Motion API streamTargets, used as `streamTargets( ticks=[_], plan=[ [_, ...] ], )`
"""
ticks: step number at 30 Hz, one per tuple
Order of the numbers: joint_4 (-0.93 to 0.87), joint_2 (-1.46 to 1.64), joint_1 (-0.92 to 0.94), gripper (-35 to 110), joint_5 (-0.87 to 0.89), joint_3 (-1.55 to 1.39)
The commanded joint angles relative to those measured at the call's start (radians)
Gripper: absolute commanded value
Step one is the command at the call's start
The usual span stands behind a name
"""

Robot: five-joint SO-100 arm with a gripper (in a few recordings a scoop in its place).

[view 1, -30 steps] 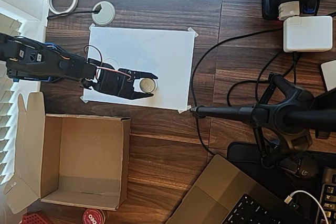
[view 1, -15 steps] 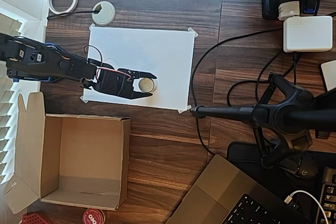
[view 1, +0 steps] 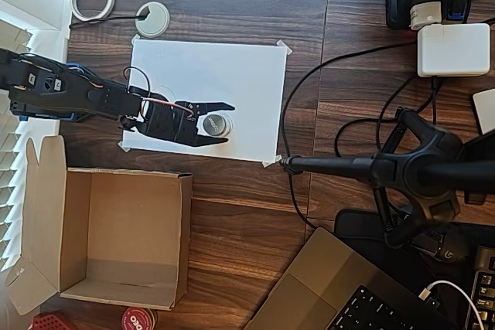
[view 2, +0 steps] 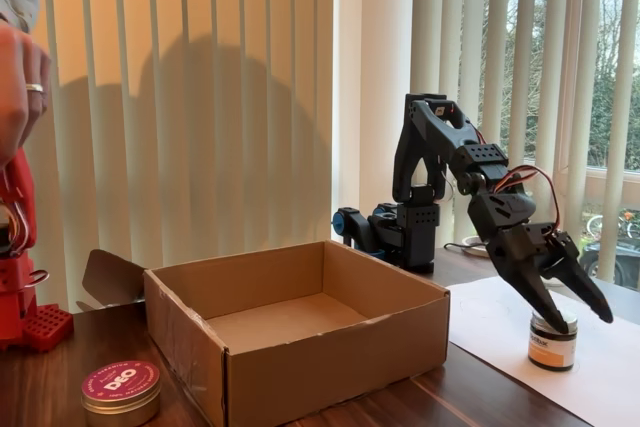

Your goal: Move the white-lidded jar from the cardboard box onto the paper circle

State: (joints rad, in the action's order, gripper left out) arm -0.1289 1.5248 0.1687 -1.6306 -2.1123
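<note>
Your arm (view 2: 440, 162) reaches out and bends down at the wrist. Your gripper (view 1: 220, 124) points downward, its two fingers (view 2: 585, 297) spread apart.

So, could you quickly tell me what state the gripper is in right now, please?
Gripper: open, its fingers on either side of the white-lidded jar, which stands on the white sheet.

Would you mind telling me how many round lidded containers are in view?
2: the white-lidded jar on the taped sheet by the hand, and a red-lidded tin beside the cardboard box.
</note>
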Motion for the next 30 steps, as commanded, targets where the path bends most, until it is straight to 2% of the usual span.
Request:
streamTargets(
  ticks=[1,8,14,18,21,25,30],
  plan=[
    [0.084,0.213,-0.006,34,0.097,-0.021],
    [0.115,0.474,-0.052,30,0.459,-0.144],
    [0.104,0.784,-0.135,3,0.839,-0.390],
    [0.015,1.039,-0.189,0,1.068,-0.600],
    [-0.155,1.233,-0.210,0,1.198,-0.718],
    [-0.515,1.428,-0.219,0,1.292,-0.781],
    [-0.821,1.574,-0.230,0,1.371,-0.808]
  ],
)
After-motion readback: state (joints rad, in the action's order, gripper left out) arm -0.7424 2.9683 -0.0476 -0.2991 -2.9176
